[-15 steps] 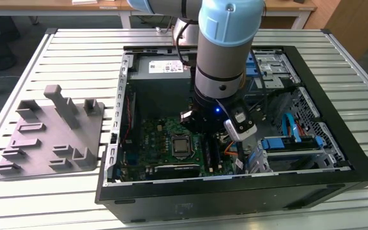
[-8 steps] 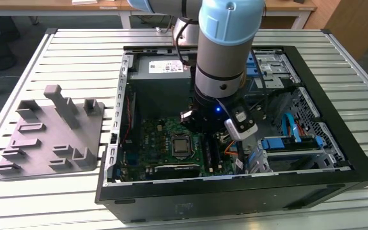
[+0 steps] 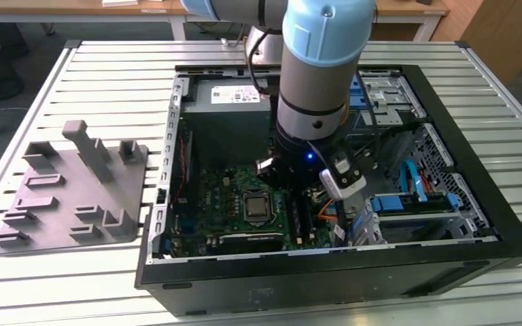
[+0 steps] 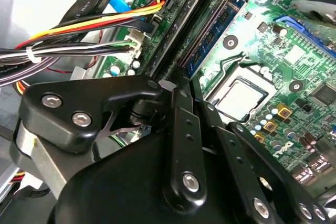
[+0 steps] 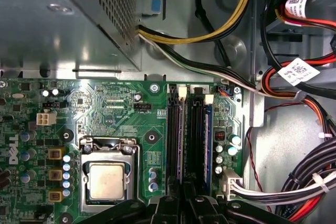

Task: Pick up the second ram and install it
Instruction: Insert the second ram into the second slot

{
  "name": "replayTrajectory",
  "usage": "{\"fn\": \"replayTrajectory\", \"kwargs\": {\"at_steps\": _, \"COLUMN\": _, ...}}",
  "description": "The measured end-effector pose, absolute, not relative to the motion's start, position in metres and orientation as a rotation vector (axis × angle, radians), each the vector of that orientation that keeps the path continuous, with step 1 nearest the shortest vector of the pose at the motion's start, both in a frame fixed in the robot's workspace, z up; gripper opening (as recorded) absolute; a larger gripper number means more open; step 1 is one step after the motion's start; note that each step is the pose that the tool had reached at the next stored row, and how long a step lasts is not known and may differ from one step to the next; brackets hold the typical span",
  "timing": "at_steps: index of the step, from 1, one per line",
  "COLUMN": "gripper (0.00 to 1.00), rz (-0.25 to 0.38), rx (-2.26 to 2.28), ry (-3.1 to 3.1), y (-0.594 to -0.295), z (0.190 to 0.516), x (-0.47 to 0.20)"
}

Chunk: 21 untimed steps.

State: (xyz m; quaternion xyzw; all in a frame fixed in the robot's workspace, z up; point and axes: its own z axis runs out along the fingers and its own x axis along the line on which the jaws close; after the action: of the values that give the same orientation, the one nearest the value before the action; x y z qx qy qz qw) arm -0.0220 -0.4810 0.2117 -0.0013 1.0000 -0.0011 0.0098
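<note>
My gripper (image 3: 285, 192) reaches down inside the open computer case (image 3: 334, 261), over the memory slots beside the processor (image 3: 255, 205). In the first wrist view the gripper (image 5: 184, 204) sits right on the slot row, fingers drawn close together. The second ram (image 5: 181, 140) stands edge-on in a slot and runs straight into that narrow gap. The second wrist view has the gripper (image 4: 167, 86) with its black linkage meeting the dark memory slots (image 4: 181, 30). How deep the stick sits in its slot I cannot tell.
A grey moulded block (image 3: 71, 197) lies on the slatted table at the exterior view's left. Bundled cables (image 5: 304, 182) crowd one side of the slots, a power supply box (image 5: 68, 19) another. A blue-tabbed drive cage (image 3: 410, 204) stands at the exterior view's right.
</note>
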Motion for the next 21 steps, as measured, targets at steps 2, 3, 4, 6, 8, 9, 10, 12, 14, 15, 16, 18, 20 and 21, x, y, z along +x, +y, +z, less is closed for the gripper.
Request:
{"fn": "replayTrajectory", "kwargs": {"at_steps": 2, "gripper": 0.14, "rz": -0.004, "rx": -0.004, "ry": 3.122, "y": -0.481, "z": 0.21, "x": -0.022}}
{"fn": "replayTrajectory", "kwargs": {"at_steps": 3, "gripper": 0.14, "rz": -0.004, "rx": -0.004, "ry": 3.122, "y": -0.481, "z": 0.209, "x": -0.022}}
{"fn": "replayTrajectory", "kwargs": {"at_steps": 4, "gripper": 0.14, "rz": -0.005, "rx": -0.004, "ry": 3.122, "y": -0.481, "z": 0.207, "x": -0.022}}
{"fn": "replayTrajectory", "kwargs": {"at_steps": 6, "gripper": 0.14, "rz": -0.006, "rx": -0.004, "ry": 3.123, "y": -0.481, "z": 0.205, "x": -0.022}}
{"fn": "replayTrajectory", "kwargs": {"at_steps": 8, "gripper": 0.14, "rz": -0.004, "rx": -0.004, "ry": 3.122, "y": -0.481, "z": 0.204, "x": -0.022}}
{"fn": "replayTrajectory", "kwargs": {"at_steps": 9, "gripper": 0.14, "rz": -0.004, "rx": -0.004, "ry": 3.122, "y": -0.481, "z": 0.204, "x": -0.022}}
{"fn": "replayTrajectory", "kwargs": {"at_steps": 10, "gripper": 0.14, "rz": -0.003, "rx": -0.004, "ry": 3.122, "y": -0.481, "z": 0.204, "x": -0.022}}
{"fn": "replayTrajectory", "kwargs": {"at_steps": 12, "gripper": 0.14, "rz": -0.003, "rx": -0.004, "ry": 3.122, "y": -0.481, "z": 0.204, "x": -0.022}}
{"fn": "replayTrajectory", "kwargs": {"at_steps": 14, "gripper": 0.15, "rz": 0.001, "rx": -0.004, "ry": 3.121, "y": -0.48, "z": 0.203, "x": -0.022}}
{"fn": "replayTrajectory", "kwargs": {"at_steps": 15, "gripper": 0.15, "rz": -0.002, "rx": -0.004, "ry": 3.122, "y": -0.481, "z": 0.203, "x": -0.022}}
{"fn": "replayTrajectory", "kwargs": {"at_steps": 16, "gripper": 0.21, "rz": -0.003, "rx": -0.004, "ry": 3.122, "y": -0.481, "z": 0.204, "x": -0.022}}
{"fn": "replayTrajectory", "kwargs": {"at_steps": 18, "gripper": 0.21, "rz": -0.003, "rx": -0.004, "ry": 3.122, "y": -0.481, "z": 0.209, "x": -0.022}}
{"fn": "replayTrajectory", "kwargs": {"at_steps": 20, "gripper": 0.21, "rz": -0.003, "rx": -0.004, "ry": 3.122, "y": -0.481, "z": 0.218, "x": -0.022}}
{"fn": "replayTrajectory", "kwargs": {"at_steps": 21, "gripper": 0.21, "rz": -0.004, "rx": -0.004, "ry": 3.122, "y": -0.481, "z": 0.223, "x": -0.022}}
